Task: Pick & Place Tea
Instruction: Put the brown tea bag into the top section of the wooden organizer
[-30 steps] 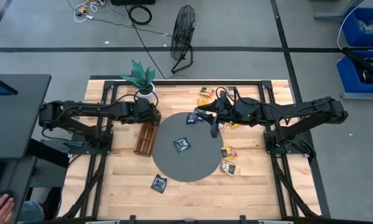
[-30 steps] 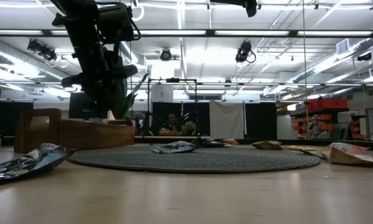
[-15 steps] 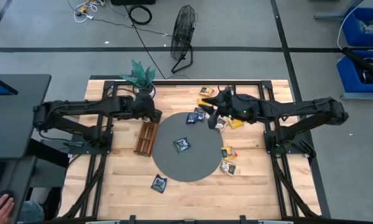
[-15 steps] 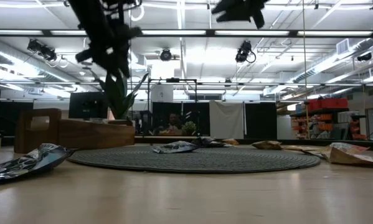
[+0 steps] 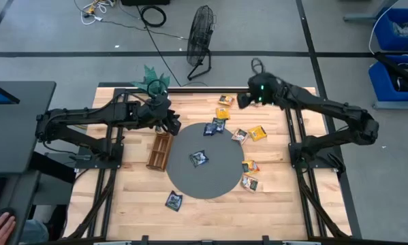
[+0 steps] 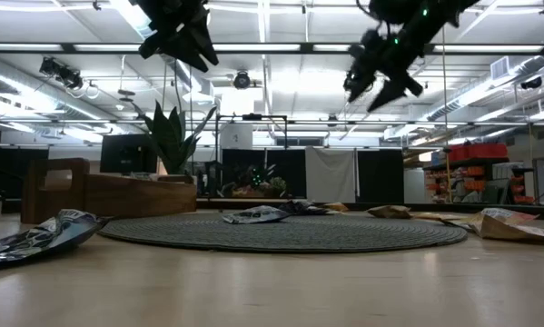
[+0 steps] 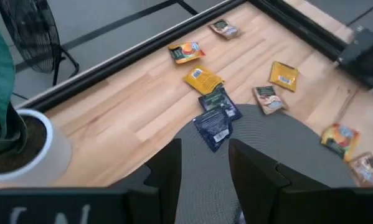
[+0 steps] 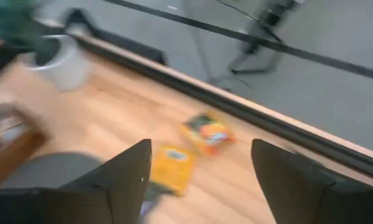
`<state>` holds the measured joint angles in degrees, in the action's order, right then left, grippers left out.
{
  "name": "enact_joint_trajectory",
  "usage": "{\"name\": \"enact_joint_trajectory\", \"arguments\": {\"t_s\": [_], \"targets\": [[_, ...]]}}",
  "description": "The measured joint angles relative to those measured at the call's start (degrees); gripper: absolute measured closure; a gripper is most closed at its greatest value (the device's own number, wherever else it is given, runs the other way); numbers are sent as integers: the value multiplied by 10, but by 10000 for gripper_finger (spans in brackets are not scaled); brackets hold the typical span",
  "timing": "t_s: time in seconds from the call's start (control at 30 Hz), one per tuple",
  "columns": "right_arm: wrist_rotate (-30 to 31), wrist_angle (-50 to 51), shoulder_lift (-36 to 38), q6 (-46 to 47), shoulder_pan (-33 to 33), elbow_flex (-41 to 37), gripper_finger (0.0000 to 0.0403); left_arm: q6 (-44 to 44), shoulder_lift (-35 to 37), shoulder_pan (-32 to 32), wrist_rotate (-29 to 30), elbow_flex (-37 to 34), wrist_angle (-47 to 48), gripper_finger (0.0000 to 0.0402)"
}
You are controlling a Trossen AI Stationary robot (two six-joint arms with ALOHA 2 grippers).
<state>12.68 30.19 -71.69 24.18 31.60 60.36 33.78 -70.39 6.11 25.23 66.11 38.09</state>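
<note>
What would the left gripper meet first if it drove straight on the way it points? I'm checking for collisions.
Probably the dark blue sachet at the mat's edge; the left gripper is open and aimed at it, though depth is unclear.

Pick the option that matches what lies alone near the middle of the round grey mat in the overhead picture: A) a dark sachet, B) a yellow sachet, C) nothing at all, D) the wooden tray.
A: a single dark sachet lies near the middle of the round grey mat; the yellow ones sit on the bare wood to the right, and the wooden tray stands off the mat's left edge.
</note>
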Motion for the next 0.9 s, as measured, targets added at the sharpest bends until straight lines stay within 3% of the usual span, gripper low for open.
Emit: {"name": "enact_joint_trajectory", "arguments": {"t_s": [0.23,0.5,0.9], "targets": [[-42,43,-60,17,102,0,118,4,-5,0,1,0,-2,266],[-22,55,-164,62,143,0,124,5,-5,0,1,0,-7,266],[-67,59,-272,110,202,0,124,24,-5,0,1,0,-11,266]]}}
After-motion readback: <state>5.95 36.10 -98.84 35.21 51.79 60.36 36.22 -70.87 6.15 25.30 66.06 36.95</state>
